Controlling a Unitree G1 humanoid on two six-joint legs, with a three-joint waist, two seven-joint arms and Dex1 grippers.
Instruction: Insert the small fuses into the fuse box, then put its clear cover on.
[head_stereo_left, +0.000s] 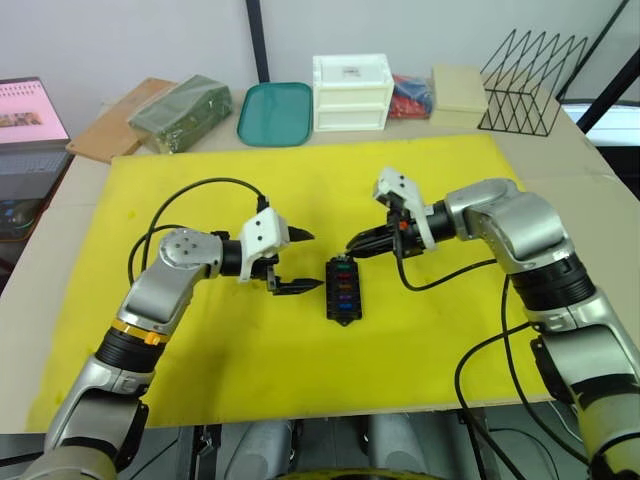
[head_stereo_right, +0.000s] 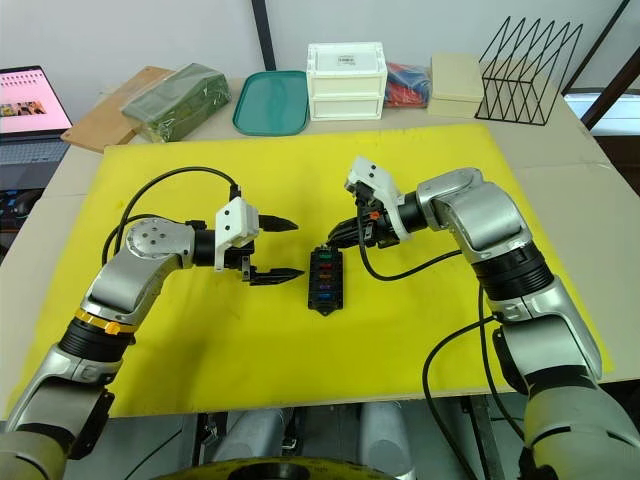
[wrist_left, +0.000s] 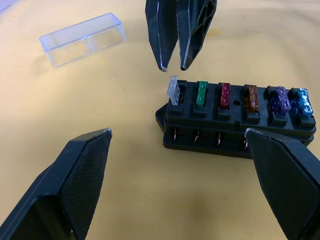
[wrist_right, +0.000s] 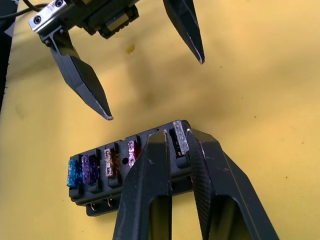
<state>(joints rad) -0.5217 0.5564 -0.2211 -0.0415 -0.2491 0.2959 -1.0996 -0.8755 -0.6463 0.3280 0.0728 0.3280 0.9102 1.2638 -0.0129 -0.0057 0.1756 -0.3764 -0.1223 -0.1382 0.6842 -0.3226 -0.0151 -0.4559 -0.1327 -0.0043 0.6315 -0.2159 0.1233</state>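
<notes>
You have the fuse box (head_stereo_left: 341, 291) lying near the middle of the yellow mat (head_stereo_left: 200, 380), its long axis running away from the robot, toward the far edge. Six small fuses (wrist_left: 239, 97) stand in one row along that axis: clear, green, red, brown, purple, blue. The clear fuse (wrist_left: 173, 90) sits at the far end slot, leaning and standing higher than its neighbours.

Your right gripper (wrist_right: 176, 136) hangs at that far end, its fingers drawn nearly together with the clear fuse just beyond their tips; you cannot tell from here whether they touch it. Your left gripper (head_stereo_left: 300, 260) is spread wide and empty, just beside the box's left flank.

The clear cover (wrist_left: 83, 39) lies flat on the mat, apart from the box, with bare mat around it. Open mat lies on the near side of the box.
</notes>
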